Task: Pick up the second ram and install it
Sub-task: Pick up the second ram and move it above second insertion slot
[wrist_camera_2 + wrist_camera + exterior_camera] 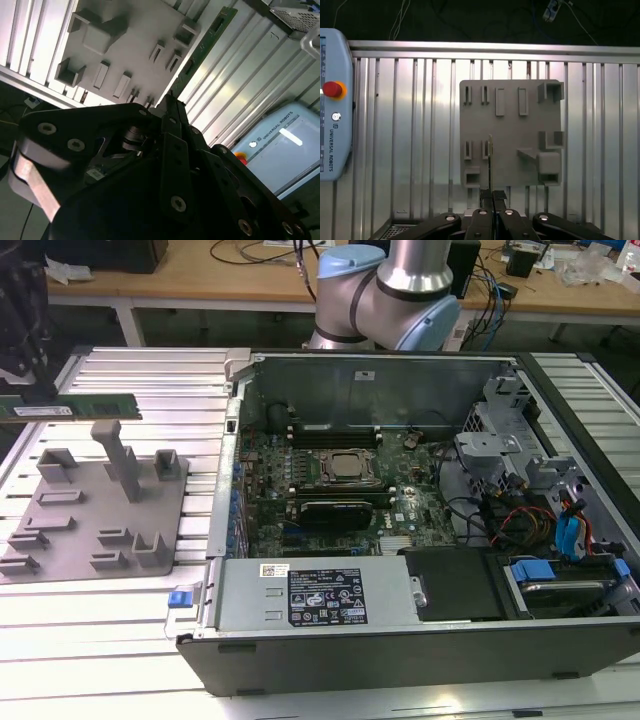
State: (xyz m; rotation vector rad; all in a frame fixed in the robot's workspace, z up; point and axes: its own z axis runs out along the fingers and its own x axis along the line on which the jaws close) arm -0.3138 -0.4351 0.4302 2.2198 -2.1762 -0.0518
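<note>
the claw (492, 194) grips the green memory stick (75, 405) above the grey tray (60, 530), pick-up apparently done; installing calls for a level carry to the computer (350, 375) at 3 o'clock.

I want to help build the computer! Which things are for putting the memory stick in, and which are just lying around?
For the job:
the second ram, gripped in the tool
the open computer case

Just lying about:
grey fixture plate
control pendant
</note>
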